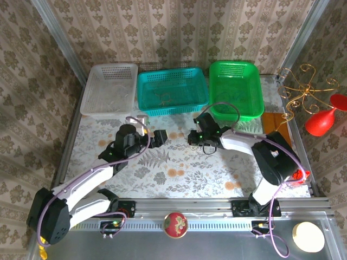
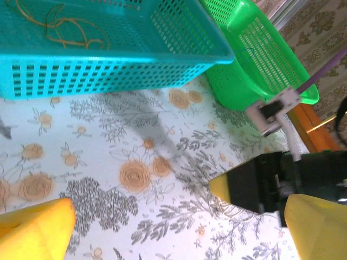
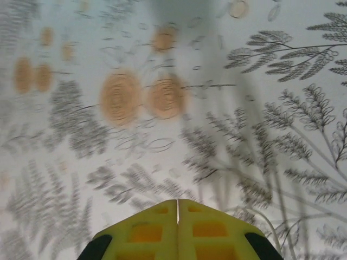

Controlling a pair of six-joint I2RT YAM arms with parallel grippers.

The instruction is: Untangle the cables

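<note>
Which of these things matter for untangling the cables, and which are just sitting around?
Job: orange cable in the teal basket; pale cord by the shut right claw; open left claw; probably the white basket and green basket.
Lying about: red ball, gold wire stand, red ornament, white disc.

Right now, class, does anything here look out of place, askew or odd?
Nothing spilled or damaged. Oddly, the right gripper is shut over the tablecloth with no cable visibly in it, while a yellow-orange cable lies in the teal basket.
</note>
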